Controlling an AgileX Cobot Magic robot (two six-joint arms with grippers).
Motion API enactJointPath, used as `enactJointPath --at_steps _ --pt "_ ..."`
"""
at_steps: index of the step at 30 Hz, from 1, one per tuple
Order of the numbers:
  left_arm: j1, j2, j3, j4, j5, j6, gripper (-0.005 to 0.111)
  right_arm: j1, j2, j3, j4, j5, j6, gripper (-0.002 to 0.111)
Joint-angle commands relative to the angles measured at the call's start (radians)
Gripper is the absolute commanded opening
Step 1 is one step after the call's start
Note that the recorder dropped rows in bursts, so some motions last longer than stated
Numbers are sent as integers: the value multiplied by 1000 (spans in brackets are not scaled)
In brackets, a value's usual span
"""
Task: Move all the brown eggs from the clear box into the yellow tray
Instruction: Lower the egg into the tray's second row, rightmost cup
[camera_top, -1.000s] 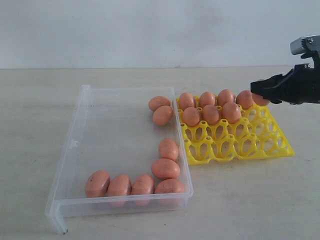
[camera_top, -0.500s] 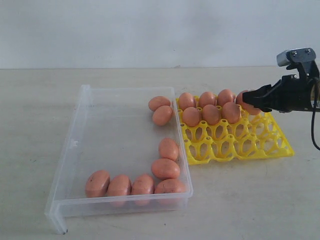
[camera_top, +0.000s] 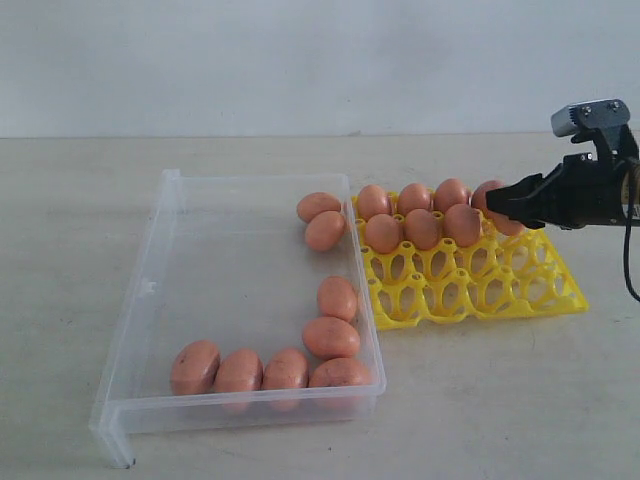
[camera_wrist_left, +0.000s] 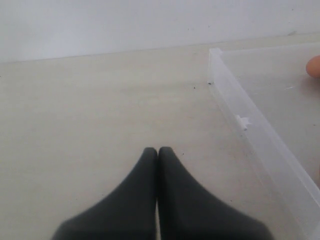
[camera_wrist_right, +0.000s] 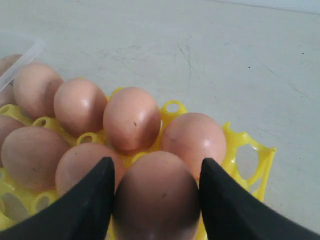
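Note:
My right gripper (camera_top: 503, 207) hangs low over the far right part of the yellow tray (camera_top: 500, 290), shut on a brown egg (camera_wrist_right: 157, 195) that fills the gap between its black fingers (camera_wrist_right: 90, 200). Several brown eggs (camera_top: 420, 215) sit in the tray's two far rows. The clear box (camera_top: 150, 290) lies left of the tray. It holds two eggs (camera_top: 322, 220) in its far right corner and several eggs (camera_top: 285, 365) along the near and right walls. My left gripper (camera_wrist_left: 158, 150) is shut and empty above bare table, beside the box's wall (camera_wrist_left: 260, 135).
The near rows of the tray (camera_top: 470, 295) show open cups. The far left part of the box (camera_top: 230, 270) holds nothing. The pale table (camera_top: 480, 400) runs back to a white wall (camera_top: 300, 60). The left arm is outside the exterior view.
My right gripper has come left and a little lower over the tray's far right cups with the egg in it. In the last half second it barely moved.

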Motion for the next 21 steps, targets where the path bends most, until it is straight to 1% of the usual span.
enactJointPath --at_steps 1,7,9,10,12,14,16,21 --pt "-4 -1 3 5 2 -3 -4 1 -1 -5 -5 28 1 0" --pt "-4 -1 3 3 0 -12 -4 1 -1 -5 2 28 -21 0" --pt "-4 -1 3 3 0 -12 -4 1 -1 -5 2 28 -21 2" --pt "-4 -1 3 3 -1 -15 -4 1 -1 -5 2 28 -21 5" --pt "-4 -1 3 3 -4 -31 -4 1 -1 -5 5 26 -13 17" --pt "-4 -1 3 3 -11 -80 -4 1 -1 -5 11 19 -13 31" --pt "-4 -1 3 3 -10 -165 -4 1 -1 -5 43 12 -13 41" --pt "-4 -1 3 3 -3 -321 -4 1 -1 -5 156 -25 -13 57"
